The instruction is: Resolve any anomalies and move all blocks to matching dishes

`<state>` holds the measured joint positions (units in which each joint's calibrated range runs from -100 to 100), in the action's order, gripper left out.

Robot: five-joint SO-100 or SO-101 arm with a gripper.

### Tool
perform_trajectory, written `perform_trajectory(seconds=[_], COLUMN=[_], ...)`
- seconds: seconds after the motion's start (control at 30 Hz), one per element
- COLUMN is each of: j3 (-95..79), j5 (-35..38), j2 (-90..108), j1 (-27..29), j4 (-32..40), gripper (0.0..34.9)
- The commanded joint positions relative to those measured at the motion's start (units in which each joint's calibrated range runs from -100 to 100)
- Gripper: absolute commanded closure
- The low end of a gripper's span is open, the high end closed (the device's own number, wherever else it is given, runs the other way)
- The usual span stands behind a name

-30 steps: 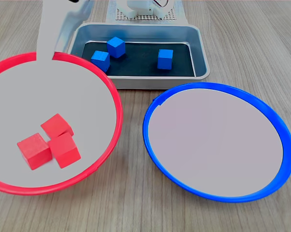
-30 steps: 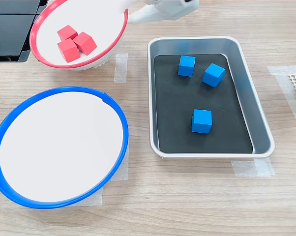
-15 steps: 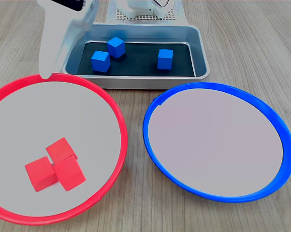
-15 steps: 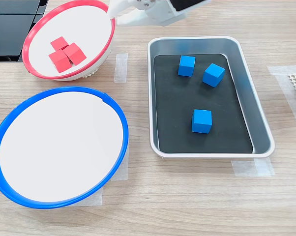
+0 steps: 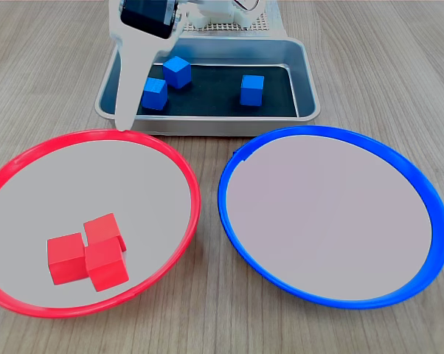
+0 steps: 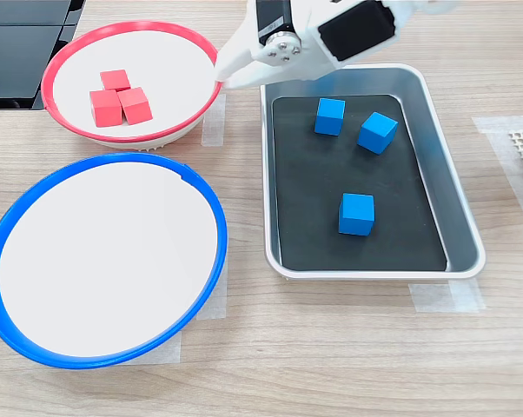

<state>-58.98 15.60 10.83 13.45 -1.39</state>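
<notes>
The white pincer points down, its opening not discernible.

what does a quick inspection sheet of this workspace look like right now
surface: wood-grain table, tape strips under the dishes and tray
job's things: three red blocks in red-rimmed dish; three blue blocks in metal tray; blue-rimmed dish holds nothing
clutter: nothing seen
grippers: gripper at the red-rimmed dish's rim; fingers' state cannot be told
cables: thin dark cable at the white base beyond the tray
surroundings: black panel at the second exterior view's upper left
</notes>
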Motion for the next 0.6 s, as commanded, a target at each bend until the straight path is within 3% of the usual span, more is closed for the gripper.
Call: perform_trajectory(seconds=[0.0,0.1,0.17,0.43,0.57], j3=[-0.3,0.0,1.1,2.0,5.5], j5=[0.5,2.1,3.6,5.5,7.0], j2=[3.0,4.7,6.4,18.4,27.9], j1=[-1.0,-1.6,-1.6,-2.9,-4.7], j4=[-1.4,-5.8,-11.5,-23.5,-38.0], gripper=[34.9,34.7,30.8,26.4,24.9])
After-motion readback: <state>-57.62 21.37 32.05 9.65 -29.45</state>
